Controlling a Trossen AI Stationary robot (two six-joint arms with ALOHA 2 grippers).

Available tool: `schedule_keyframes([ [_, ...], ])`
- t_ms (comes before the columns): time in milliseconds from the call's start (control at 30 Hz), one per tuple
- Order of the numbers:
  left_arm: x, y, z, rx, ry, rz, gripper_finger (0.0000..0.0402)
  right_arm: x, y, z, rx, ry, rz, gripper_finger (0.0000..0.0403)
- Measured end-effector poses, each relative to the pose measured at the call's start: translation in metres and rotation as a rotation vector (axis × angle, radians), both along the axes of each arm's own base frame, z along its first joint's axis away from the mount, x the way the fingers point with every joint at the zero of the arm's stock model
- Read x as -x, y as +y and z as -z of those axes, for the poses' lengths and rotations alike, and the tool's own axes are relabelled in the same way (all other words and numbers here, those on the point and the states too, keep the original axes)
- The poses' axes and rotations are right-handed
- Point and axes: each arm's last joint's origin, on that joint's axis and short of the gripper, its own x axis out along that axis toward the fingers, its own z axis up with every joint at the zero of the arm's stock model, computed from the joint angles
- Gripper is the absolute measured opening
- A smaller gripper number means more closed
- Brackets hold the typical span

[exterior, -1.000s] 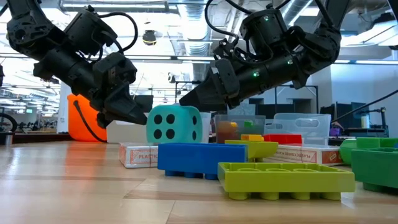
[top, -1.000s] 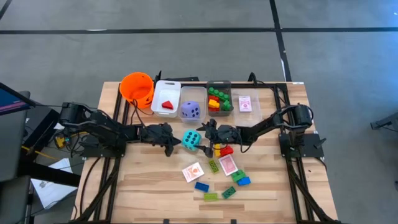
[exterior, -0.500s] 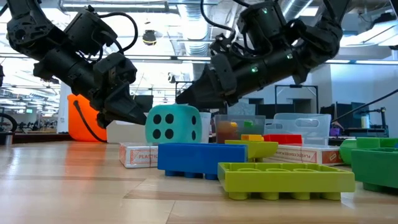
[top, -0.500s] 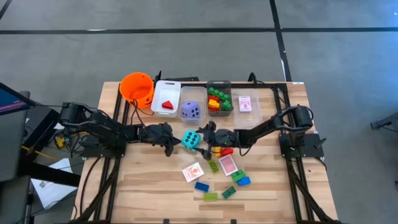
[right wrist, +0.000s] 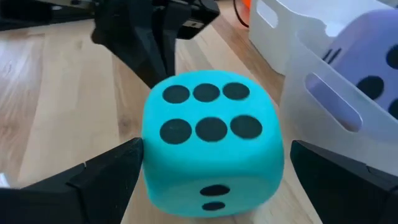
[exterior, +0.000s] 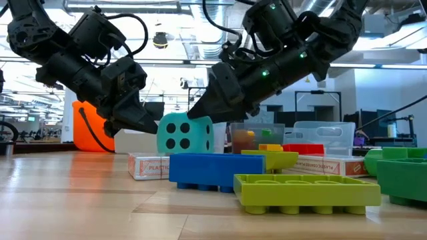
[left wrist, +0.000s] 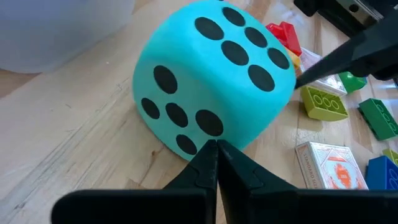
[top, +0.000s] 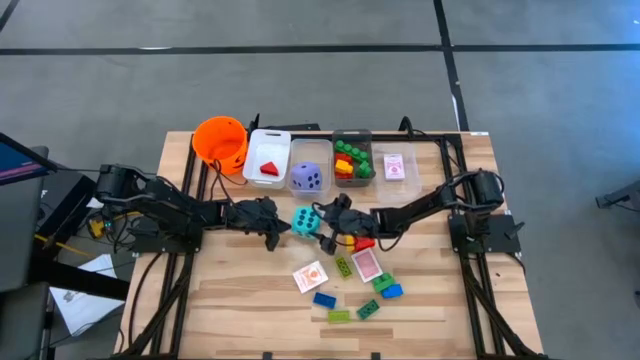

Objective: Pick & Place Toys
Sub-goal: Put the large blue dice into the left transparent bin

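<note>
The teal die [top: 304, 222] rests on the table's middle, six pips up in the right wrist view [right wrist: 211, 149]. My left gripper [left wrist: 216, 147] is shut, its tip at the die's left side about halfway up. My right gripper [right wrist: 214, 155] reaches in from the table's right, open, with one finger [right wrist: 93, 177] on each side of the die. Loose bricks and red-backed cards [top: 367, 265] lie nearer the front edge. A purple die [top: 307, 177] sits in a clear bin. My left gripper's shut fingertips [exterior: 155, 128] meet the die's left-facing side around mid-height, coming slanting down from the table's left. The die stands flat on the table. My right gripper's fingers flank the die; whether they touch it I cannot tell.
Along the far edge stand an orange bucket [top: 220, 140], a white bin with a red wedge [top: 268, 167], and clear bins holding bricks [top: 351, 160] and cards [top: 397, 165]. Red and yellow bricks [top: 360, 241] lie under the right arm. Blue and green bricks [top: 324, 299] lie near the front.
My right gripper has hardly shifted at the teal die, mostly turning at the wrist, and its open fingers stand on either side of the die.
</note>
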Motion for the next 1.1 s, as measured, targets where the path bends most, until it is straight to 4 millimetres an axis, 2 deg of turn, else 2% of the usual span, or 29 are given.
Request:
schedule_keyframes([
  [167,0.0,-0.0001,-0.0001,0.001,-0.001,0.002,0.0,0.0018,-0.0067,0.0042,0.002,0.047,0.002,0.04],
  [333,-0.0007,-0.0002,-0.0012,0.002,-0.013,0.003,0.0,0.0007,-0.0111,0.0045,-0.022,0.058,-0.09,0.04],
  [633,-0.0007,-0.0005,-0.0011,0.005,-0.013,0.009,0.0,-0.0001,-0.0072,0.0033,0.03,0.06,-0.17,0.04],
  [1100,-0.0007,-0.0003,-0.0011,0.002,-0.013,0.005,0.0,-0.0004,-0.0067,0.0027,0.059,0.06,-0.183,0.04],
])
